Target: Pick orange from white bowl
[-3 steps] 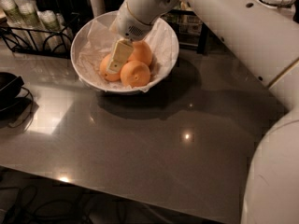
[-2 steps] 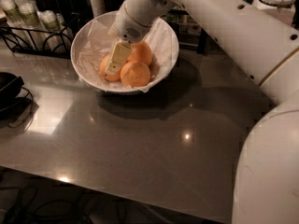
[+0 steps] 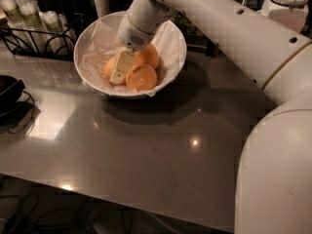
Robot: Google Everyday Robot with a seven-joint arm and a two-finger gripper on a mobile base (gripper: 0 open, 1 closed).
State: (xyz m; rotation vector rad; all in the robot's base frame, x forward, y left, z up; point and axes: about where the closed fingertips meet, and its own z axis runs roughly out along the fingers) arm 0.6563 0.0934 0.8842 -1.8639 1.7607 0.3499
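Note:
The white bowl [image 3: 165,35], lined with crumpled white paper, stands at the back of the grey table [image 3: 146,145]. Three oranges lie in it. The front orange [image 3: 142,78] has a small dark navel dot. A second orange [image 3: 150,55] lies behind it. The third orange [image 3: 107,68] lies at the left and is partly hidden. My gripper [image 3: 119,72] reaches down into the bowl from the upper right. It sits over the left orange, between it and the front orange.
A black wire rack [image 3: 29,30] with bottles stands left of the bowl. A dark object [image 3: 7,91] lies at the table's left edge. Jars [image 3: 287,6] and containers line the back. My white arm [image 3: 273,130] fills the right side.
The gripper stays down in the bowl among the oranges. The arm's lower part has swung a little further into view at the right. The oranges have not moved.

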